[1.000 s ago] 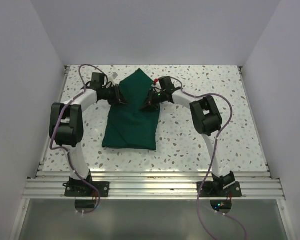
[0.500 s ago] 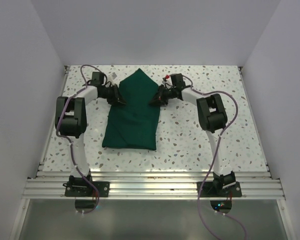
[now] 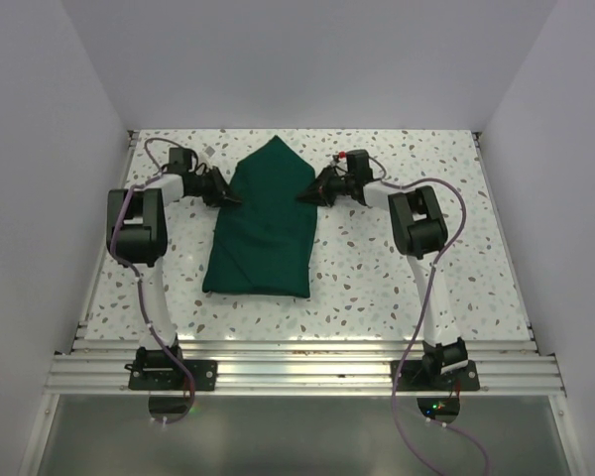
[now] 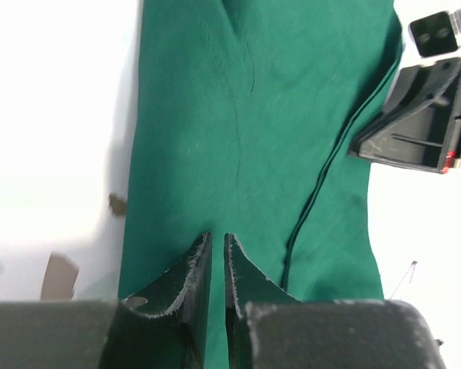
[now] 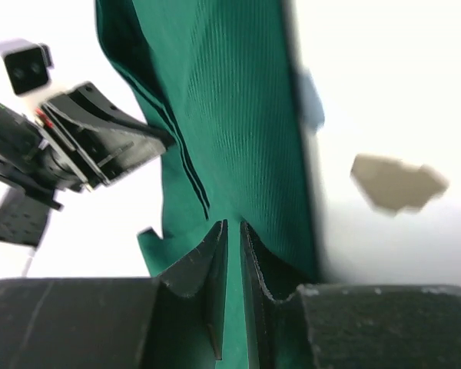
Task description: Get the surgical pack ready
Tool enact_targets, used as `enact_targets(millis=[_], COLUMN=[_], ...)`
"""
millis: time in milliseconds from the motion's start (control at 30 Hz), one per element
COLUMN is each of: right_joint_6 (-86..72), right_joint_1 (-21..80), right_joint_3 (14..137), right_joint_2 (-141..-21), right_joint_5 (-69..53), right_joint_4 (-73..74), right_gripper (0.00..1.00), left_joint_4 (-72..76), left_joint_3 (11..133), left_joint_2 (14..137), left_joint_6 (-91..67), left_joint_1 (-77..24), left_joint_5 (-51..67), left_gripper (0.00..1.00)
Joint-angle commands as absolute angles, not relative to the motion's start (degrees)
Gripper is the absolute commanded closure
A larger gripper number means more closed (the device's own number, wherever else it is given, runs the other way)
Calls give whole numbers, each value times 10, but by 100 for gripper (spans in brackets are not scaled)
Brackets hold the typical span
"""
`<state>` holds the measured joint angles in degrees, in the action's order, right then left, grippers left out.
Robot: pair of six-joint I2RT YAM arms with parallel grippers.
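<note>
The surgical pack [image 3: 263, 228] lies at the middle of the worktop [image 3: 426, 169], folded into a long bundle, its far flap open. The left hand [image 3: 226, 196] and right hand [image 3: 307, 195], jaws narrow, are just over its side edges; that flap seems left to fold

Speckled white tabletop [image 3: 377, 278], plain white walls [image 3: 278, 59], aluminium rails [image 3: 297, 372] along near edge

Left arm [image 3: 151, 293] and right arm [image 3: 428, 297] look alike: slim white links between bulky black joints [image 3: 139, 226], each on a black base [image 3: 172, 375] fixed with screws. A purplish cable [image 3: 460, 216] loops loosely along each. The right wrist bears a red spot [image 3: 344, 155], perhaps a lamp. The fingers [image 4: 192, 269] are black tapered wedges, scuffed pale along their edges.
</note>
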<state>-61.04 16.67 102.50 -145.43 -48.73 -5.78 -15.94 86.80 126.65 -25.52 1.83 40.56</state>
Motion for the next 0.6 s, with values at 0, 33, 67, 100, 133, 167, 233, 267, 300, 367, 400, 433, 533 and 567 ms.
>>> enact_targets(millis=[0,33,67,100,133,167,233,267,300,367,400,433,533,567], right_joint_6=[-643,-646,-646,-647,-650,-655,-676,-682,-687,-694,-696,-695,-688,-686], right_joint_1=[162,163,163,162,163,162,163,163,162,163,162,163,161,159], right_joint_3=[1053,1063,1068,1070,1075,1077,1078,1078,1082,1096,1105,1126,1187,1205], right_joint_2=[-1477,-1478,-1483,-1484,-1485,-1491,-1498,-1501,-1508,-1513,-1521,-1527,-1549,-1555], right_joint_5=[-439,-435,-422,-416,-408,-397,-389,-387,-381,-375,-372,-370,-357,-354], right_joint_4=[-88,-85,-82,-75,-74,-76,-91,-99,-109,-111,-112,-110,-87,-77], right_gripper=[83,83,83,83,83,83,83,83,83,83,83,83,81,80], left_joint_4=[-70,-62,-49,-42,-35,-23,-9,25,38,71,82,93,118,126], left_joint_3=[880,881,885,888,894,896,900,900,901,905,909,917,946,954], left_joint_2=[1281,1284,1292,1296,1303,1315,1324,1333,1337,1347,1350,1353,1367,1373], left_joint_6=[-315,-321,-335,-340,-346,-361,-376,-395,-406,-431,-439,-446,-464,-469], left_joint_1=[21,21,21,20,21,21,21,22,22,22,22,24,25,26], left_joint_5=[438,438,438,441,444,446,452,453,458,461,461,461,449,442], left_gripper=[84,83,83,83,82,82,82,82,82,80,79,78,73,71])
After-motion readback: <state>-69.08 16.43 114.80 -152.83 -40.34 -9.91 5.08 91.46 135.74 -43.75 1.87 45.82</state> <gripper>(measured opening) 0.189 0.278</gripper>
